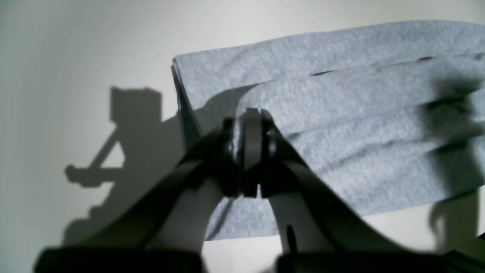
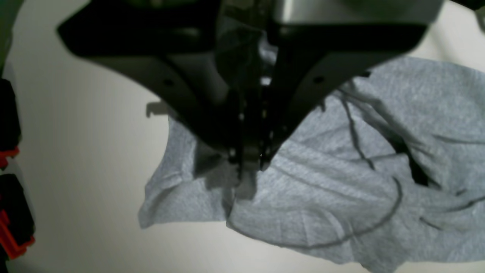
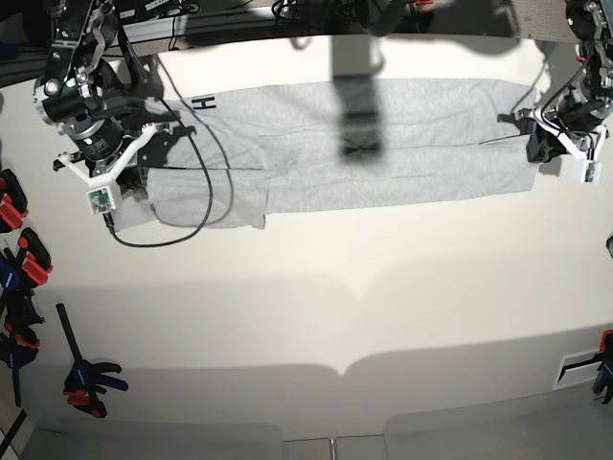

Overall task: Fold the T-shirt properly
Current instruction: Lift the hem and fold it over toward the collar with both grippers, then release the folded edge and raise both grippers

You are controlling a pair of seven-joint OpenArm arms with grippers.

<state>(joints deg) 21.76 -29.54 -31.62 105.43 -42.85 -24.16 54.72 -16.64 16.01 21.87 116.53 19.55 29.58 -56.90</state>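
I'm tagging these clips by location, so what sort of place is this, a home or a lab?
Most likely a robotics lab or workshop bench, not a home. A T-shirt lies stretched on a plain white table, spring clamps line the table's edge, and loose cables run from the arms.

Both wrist views dim and soft, fingers (image 1: 251, 129) blurred; hard shadows cross the bright table (image 3: 383, 287)
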